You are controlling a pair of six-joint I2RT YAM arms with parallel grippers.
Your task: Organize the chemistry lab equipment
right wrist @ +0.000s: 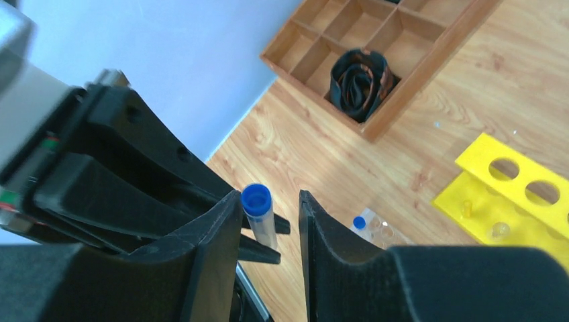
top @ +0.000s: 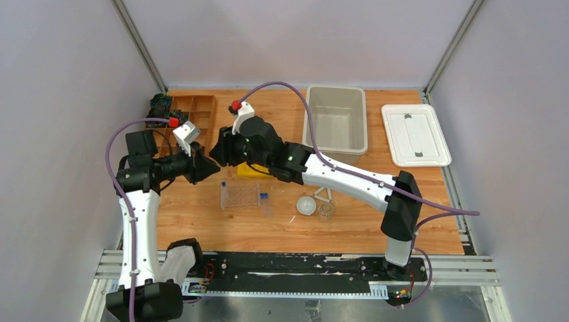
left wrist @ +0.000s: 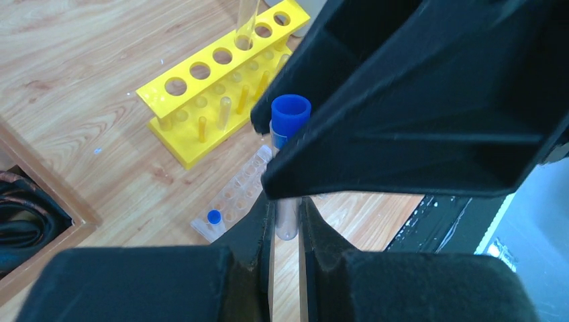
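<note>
At the bottom edge of the left wrist view, the left pincer is pressed together on the lower part of a blue-capped tube, which is held upright above the worktop. In the right wrist view the right pincer is spread around the cap end of the same tube, with a gap showing on one side.

A hand-over in mid-air, at centre left of the overhead frame, is judged to be the step in hand, the tube passing to the right arm. Next, the left pincer would need to be drawn clear without the tube being knocked, and the tube then lowered straight into a rack hole.

Four capped tubes are counted: the one held, one standing in the clear rack, and two just beside its right end. One bowl, one triangle and one beaker are seen at lower centre. One yellow rack, one wooden tray, one grey bin and one lid are also counted.
</note>
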